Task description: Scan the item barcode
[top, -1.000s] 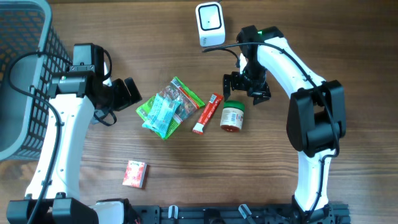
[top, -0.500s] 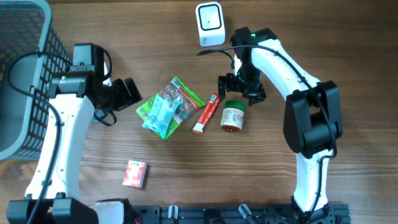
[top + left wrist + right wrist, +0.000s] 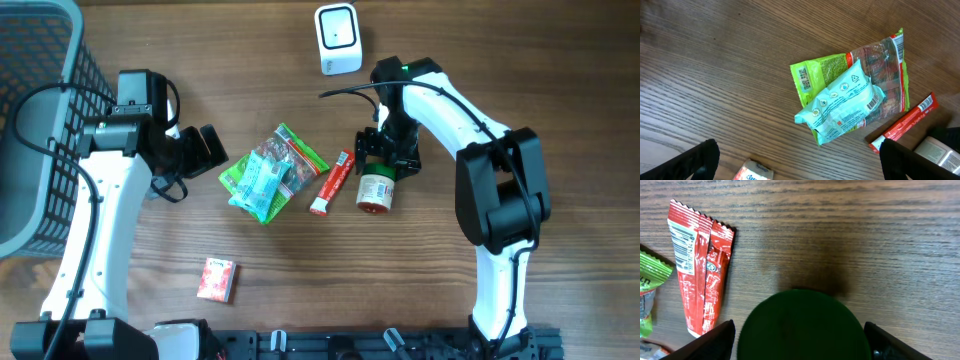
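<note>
Early stage, nothing scanned yet imo. The jar [image 3: 375, 192] sits on the surface [image 3: 560, 60] just right of the red sachet [image 3: 333, 182], well short of the scanner [image 3: 338, 38] at the far edge. Right fingers [image 3: 720, 341] are apart, one each side of the jar's green lid [image 3: 800, 325] and v close to it. Can't tell if they touch, and I see no clamp. Jar not lifted.

Left fingers [image 3: 695, 162] are wide apart, holding nothing, hovering beside the snack packs [image 3: 850, 100], not far from the basket [image 3: 40, 120]. A small red box [image 3: 217, 279] lies apart at the front.

Left to do, my read: close on the lid, lift, carry the jar to the scanner, turn it so the barcode faces it. The jar's barcode is visible from the overhead cam, but orientation needs a check. Other items prob wait their turn.
</note>
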`<state>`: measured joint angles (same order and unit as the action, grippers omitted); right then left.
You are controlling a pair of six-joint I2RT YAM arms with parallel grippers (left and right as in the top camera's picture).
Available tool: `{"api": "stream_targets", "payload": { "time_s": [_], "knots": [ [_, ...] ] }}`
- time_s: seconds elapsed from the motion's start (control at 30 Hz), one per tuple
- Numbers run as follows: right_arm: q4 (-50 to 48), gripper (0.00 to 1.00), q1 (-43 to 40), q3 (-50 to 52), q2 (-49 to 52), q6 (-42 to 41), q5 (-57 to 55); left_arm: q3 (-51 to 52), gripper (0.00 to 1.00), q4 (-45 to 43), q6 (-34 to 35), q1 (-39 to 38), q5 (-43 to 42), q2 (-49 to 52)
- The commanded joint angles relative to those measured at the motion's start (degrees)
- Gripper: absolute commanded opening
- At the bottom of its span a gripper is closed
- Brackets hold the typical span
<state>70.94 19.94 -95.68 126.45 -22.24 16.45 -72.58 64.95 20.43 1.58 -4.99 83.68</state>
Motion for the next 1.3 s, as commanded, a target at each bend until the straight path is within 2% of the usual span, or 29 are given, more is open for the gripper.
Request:
{"api": "stream_targets", "payload": {
  "time_s": [0.0,0.1,0.27,0.77,1.27],
  "knots": [
    [-1.2,0.81,0.1,2.2,1.1,-1.9,1.5,0.0,1.00,0.0,-0.7,0.2,-0.5,0.1],
    [-3.2,0.81,0.1,4.2,1.1,-2.3,1.7,0.0,1.00,0.0,-0.7,0.2,-0.5,0.1],
    [-4.3,0.70,0.1,3.8,1.0,-2.1,1.7,0.0,1.00,0.0,-0.7,0.2,-0.5,0.1],
    [0.0,0.62,0.0,-2.9,-1.4,1.1,1.0,0.0,1.00,0.0,-0.7,0.2,-0.5,0.1],
    [-1.9,0.56,0.1,-3.0,-16.1,0.0,-12.9,0.0,1.00,0.0,-0.7,0.2,-0.5,0.1]
  ]
}}
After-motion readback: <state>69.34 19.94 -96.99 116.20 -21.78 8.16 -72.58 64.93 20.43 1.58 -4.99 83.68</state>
